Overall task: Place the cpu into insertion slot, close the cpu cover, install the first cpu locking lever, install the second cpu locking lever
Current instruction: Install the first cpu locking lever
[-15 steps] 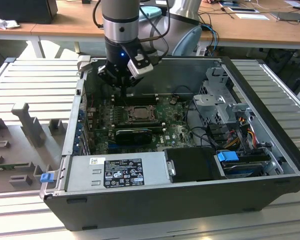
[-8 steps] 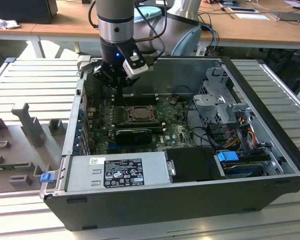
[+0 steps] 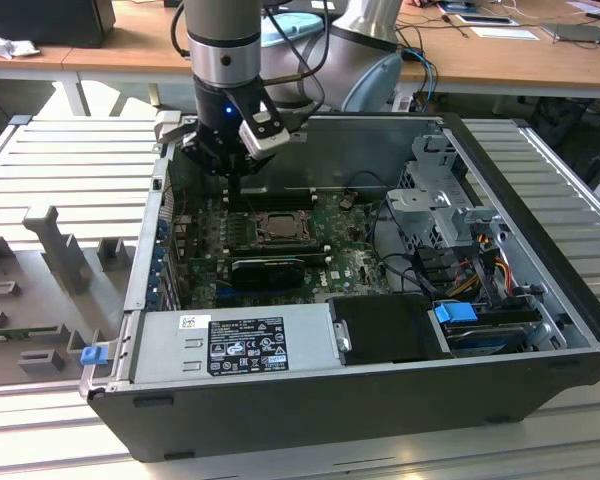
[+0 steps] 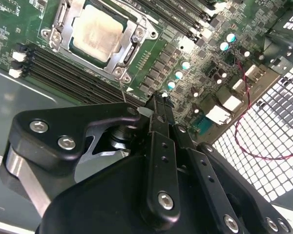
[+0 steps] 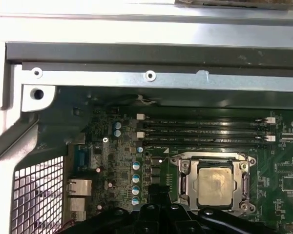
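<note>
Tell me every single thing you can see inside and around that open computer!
cpu: one, pale grey, seated in its socket on the motherboard.
cpu cover: one, silvery frame, lying flat around the cpu.
motherboard: one, green, on the case floor.
memory slots: several, black, in a row beside the socket.
power supply: one, grey, at the case's near edge.
computer case: one, black, lying open.
blue clip: one, at the case's corner on the exterior view's left.
gripper: one, black, above the board beside the socket.
</note>
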You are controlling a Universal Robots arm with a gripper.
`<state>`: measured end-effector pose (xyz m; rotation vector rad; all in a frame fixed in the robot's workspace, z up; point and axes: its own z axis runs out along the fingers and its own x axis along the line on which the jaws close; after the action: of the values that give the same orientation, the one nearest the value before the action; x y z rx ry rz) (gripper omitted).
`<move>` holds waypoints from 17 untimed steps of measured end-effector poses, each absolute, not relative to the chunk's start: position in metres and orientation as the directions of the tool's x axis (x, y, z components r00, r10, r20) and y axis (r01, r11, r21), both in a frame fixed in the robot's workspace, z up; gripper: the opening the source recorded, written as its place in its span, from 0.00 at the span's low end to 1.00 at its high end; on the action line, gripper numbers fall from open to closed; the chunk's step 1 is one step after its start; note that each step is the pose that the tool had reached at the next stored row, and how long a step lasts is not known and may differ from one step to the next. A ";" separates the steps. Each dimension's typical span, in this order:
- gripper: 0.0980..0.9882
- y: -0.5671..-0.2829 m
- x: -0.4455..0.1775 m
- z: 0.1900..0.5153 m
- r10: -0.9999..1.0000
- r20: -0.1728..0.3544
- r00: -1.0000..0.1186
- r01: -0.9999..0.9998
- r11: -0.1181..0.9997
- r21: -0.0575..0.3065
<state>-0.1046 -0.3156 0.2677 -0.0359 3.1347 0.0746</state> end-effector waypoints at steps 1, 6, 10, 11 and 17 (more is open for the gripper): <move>0.01 -0.315 -0.105 0.267 -0.023 -0.006 -1.000 -0.023 0.999 0.047; 0.01 -0.312 -0.112 0.266 -0.023 -0.006 -1.000 -0.023 0.999 0.048; 0.01 -0.306 -0.113 0.262 -0.023 -0.006 -1.000 -0.023 0.999 0.048; 0.01 -0.304 -0.113 0.261 -0.023 -0.006 -1.000 -0.023 0.999 0.048; 0.01 -0.292 -0.110 0.258 -0.023 -0.006 -1.000 -0.023 0.999 0.048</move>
<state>-0.1105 -0.2922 0.2584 -0.0365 3.1348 0.0750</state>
